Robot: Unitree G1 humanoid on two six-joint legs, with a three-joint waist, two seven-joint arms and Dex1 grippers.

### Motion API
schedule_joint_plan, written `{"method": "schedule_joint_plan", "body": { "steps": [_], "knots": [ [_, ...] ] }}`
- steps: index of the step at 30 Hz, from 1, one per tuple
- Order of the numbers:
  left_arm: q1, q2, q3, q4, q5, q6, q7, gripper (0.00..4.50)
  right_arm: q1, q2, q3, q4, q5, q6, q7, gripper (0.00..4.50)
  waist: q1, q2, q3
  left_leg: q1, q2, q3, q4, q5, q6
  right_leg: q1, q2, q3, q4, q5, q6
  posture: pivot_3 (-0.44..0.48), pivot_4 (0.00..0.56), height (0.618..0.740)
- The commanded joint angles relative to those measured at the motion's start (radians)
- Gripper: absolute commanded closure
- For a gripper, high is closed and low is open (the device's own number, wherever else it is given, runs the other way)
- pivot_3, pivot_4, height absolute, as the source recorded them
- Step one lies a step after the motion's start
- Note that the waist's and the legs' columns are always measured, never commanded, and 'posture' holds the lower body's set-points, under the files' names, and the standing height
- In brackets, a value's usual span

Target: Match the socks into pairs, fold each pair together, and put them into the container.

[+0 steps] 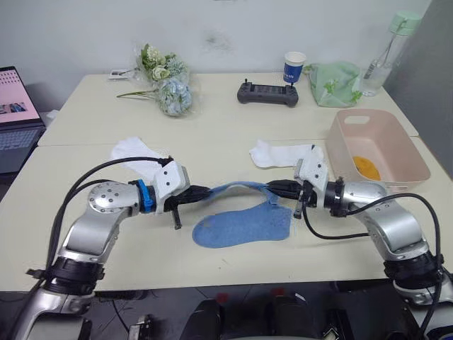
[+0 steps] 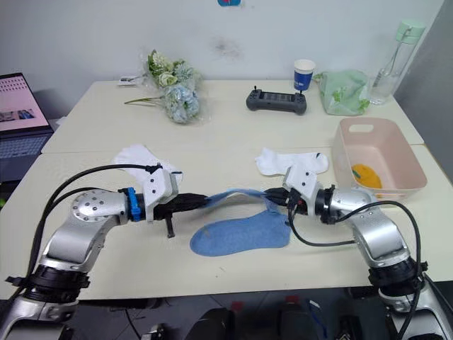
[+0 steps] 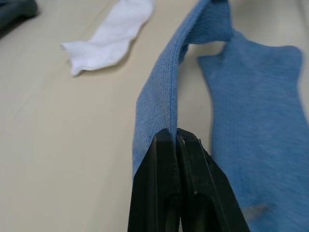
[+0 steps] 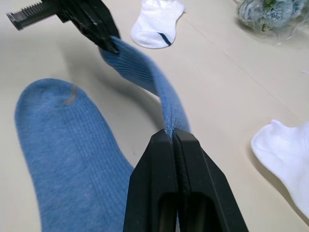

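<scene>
I see the cream tabletop (image 1: 233, 134) spread wide in front of me, with a laptop (image 1: 15, 117) off its left edge. At the right side sits the pale pink container (image 1: 375, 150), and 1 mustard-orange bundle (image 1: 367, 167) lies on its floor. Near the front edge, 1 light blue sock (image 1: 243, 227) lies flat on the tabletop. Just above it, a second light blue sock (image 1: 237, 189) is stretched in the air between my 2 arms, sagging slightly upward in the middle. My left end effector (image 1: 202, 191) is clenched on one end of that raised sock, and my right end effector (image 1: 274, 188) is clenched on the other end; both wrist views show the fingers pressed together with blue fabric pinched at their tips. 1 white sock (image 1: 136, 152) lies behind my left arm, and another white sock (image 1: 279, 154) lies behind my right arm, just left of the container. At the back of the tabletop I see a bunch of pale flowers (image 1: 164, 78), a black controller (image 1: 267, 93), a green bag (image 1: 333, 83), a clear bottle with a green cap (image 1: 384, 53), and a blue and white paper cup (image 1: 293, 68).
</scene>
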Motion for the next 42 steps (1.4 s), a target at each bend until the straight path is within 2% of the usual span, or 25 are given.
{"method": "schedule_joint_plan", "body": {
  "steps": [1, 5, 7, 9, 14, 18, 26, 34, 42],
  "knots": [
    [0.037, 0.112, 0.050, -0.174, -0.136, 0.167, -0.095, 4.49, -0.004, -0.108, -0.066, -0.130, 0.156, 0.137, 0.116, 4.50, 0.000, 0.000, 0.001, -0.001, 0.000, 0.000, 0.000, 0.000, 0.000, 0.000, 0.000, 0.000, 0.000, 0.000, 0.000, 0.000, 0.150, 0.740],
    [0.086, 0.226, 0.092, -0.324, -0.327, 0.394, -0.146, 4.49, 0.019, -0.216, -0.099, -0.244, 0.349, 0.323, 0.193, 4.50, 0.000, 0.000, 0.001, 0.000, 0.001, -0.001, -0.001, -0.002, 0.003, 0.001, 0.000, 0.000, 0.000, 0.000, 0.000, 0.000, 0.150, 0.740],
    [0.102, 0.228, 0.104, -0.380, -0.427, 0.492, -0.126, 4.49, 0.039, -0.228, -0.106, -0.286, 0.442, 0.399, 0.195, 4.50, 0.000, 0.000, 0.001, 0.001, 0.001, -0.001, -0.001, -0.003, 0.005, 0.001, 0.000, 0.000, 0.000, 0.000, 0.000, 0.000, 0.150, 0.740],
    [0.115, 0.208, 0.098, -0.404, -0.476, 0.554, -0.088, 4.49, 0.056, -0.219, -0.100, -0.298, 0.482, 0.434, 0.170, 4.50, 0.000, 0.000, 0.001, 0.001, 0.001, -0.001, -0.001, -0.003, 0.005, 0.002, 0.000, 0.000, 0.000, 0.000, 0.000, 0.000, 0.150, 0.740],
    [0.141, 0.182, -0.012, -0.370, -0.383, 0.535, -0.040, 4.49, 0.089, -0.181, -0.041, -0.222, 0.401, 0.377, 0.112, 4.50, 0.001, 0.000, 0.001, 0.002, 0.001, 0.000, 0.000, -0.003, 0.005, 0.002, 0.001, 0.000, 0.001, 0.000, 0.000, 0.000, 0.150, 0.740],
    [0.118, 0.172, -0.048, -0.296, -0.323, 0.495, -0.038, 4.49, 0.082, -0.189, -0.009, -0.146, 0.331, 0.309, 0.120, 4.50, 0.001, 0.000, 0.001, 0.001, 0.001, 0.001, 0.000, -0.002, 0.004, 0.001, 0.002, 0.000, 0.001, 0.000, 0.000, 0.000, 0.150, 0.740],
    [-0.014, 0.119, -0.123, -0.104, -0.214, 0.403, -0.080, 4.49, -0.002, -0.131, 0.046, 0.040, 0.182, 0.163, 0.109, 4.50, 0.000, 0.000, 0.001, 0.001, 0.001, 0.001, 0.000, 0.000, 0.001, 0.001, 0.002, 0.000, 0.000, 0.000, 0.000, 0.000, 0.150, 0.740],
    [-0.123, 0.065, -0.196, 0.023, -0.115, 0.351, -0.114, 4.49, -0.036, -0.078, 0.067, 0.111, 0.108, 0.116, 0.086, 4.50, -0.001, 0.000, 0.001, 0.000, 0.001, 0.001, 0.000, 0.000, 0.000, 0.000, 0.002, 0.000, 0.001, 0.000, 0.000, 0.000, 0.150, 0.740],
    [-0.142, 0.058, -0.213, 0.060, -0.065, 0.338, -0.138, 4.49, -0.057, -0.031, 0.064, 0.153, 0.068, 0.082, 0.064, 4.50, -0.001, 0.000, 0.001, 0.000, 0.001, 0.001, 0.000, 0.000, 0.000, 0.000, 0.002, 0.000, 0.001, 0.000, 0.000, 0.000, 0.150, 0.740]
  ]
}}
